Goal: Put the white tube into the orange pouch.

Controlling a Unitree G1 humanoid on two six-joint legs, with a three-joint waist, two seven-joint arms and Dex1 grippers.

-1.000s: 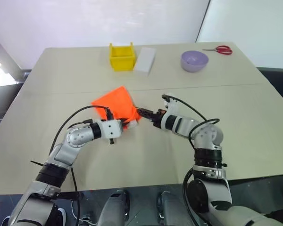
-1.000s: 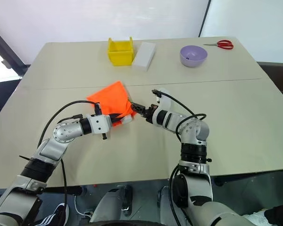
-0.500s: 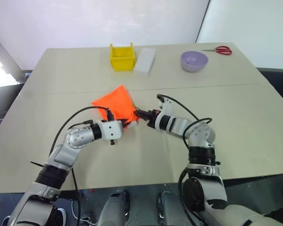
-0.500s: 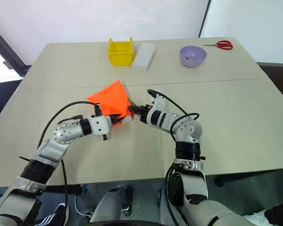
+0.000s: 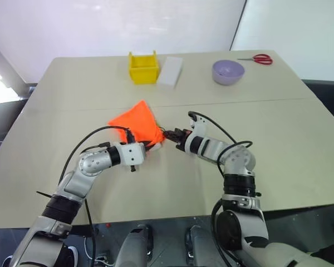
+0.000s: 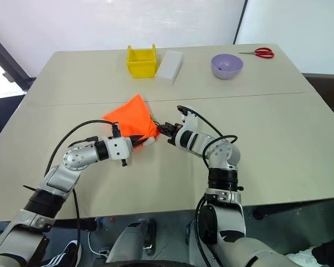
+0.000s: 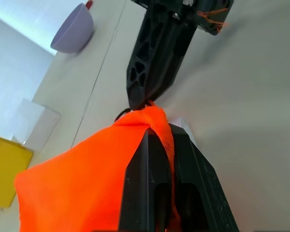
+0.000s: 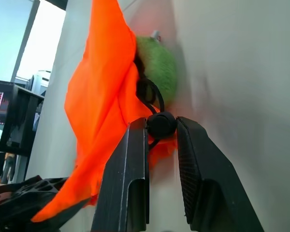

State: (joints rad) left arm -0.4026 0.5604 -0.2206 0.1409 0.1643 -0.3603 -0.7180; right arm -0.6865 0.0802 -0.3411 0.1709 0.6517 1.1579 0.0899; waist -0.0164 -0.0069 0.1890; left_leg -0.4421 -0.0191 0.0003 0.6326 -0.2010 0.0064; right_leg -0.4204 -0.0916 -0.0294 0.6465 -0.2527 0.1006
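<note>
**Right gripper** (image 8: 160, 123): a second ago its jaws stood wide by the orange pouch (image 5: 138, 121); they have since drawn in and now pinch the black cord stopper (image 8: 161, 126) at the pouch's mouth corner. The black cord (image 8: 153, 94) loops from the stopper back to the fuzzy green lump (image 8: 157, 63), which lies against the pouch's fabric.

**Left gripper** (image 7: 165, 133): clenched on a fold of the pouch's edge, orange cloth bunched between the fingers, just across the pouch corner from my right gripper.

**Orange pouch:** partly lifted at the held corner, the rest spread flat on the bench (image 5: 278, 128).

**White tube** (image 6: 150, 142): a small white end shows at the pouch's near edge, just beside my left gripper. I cannot tell whether it sits inside the mouth or under the cloth.

**Meaning of the change:** with both sides of the mouth now held, I judge the next step to be working the cord, either to open the mouth or to draw it shut. The task is not confirmed done.

**Beyond the pouch, well apart:** yellow bin (image 5: 143, 68), white block (image 5: 171, 71), purple bowl (image 5: 228, 71), red scissors (image 5: 260, 58).
</note>
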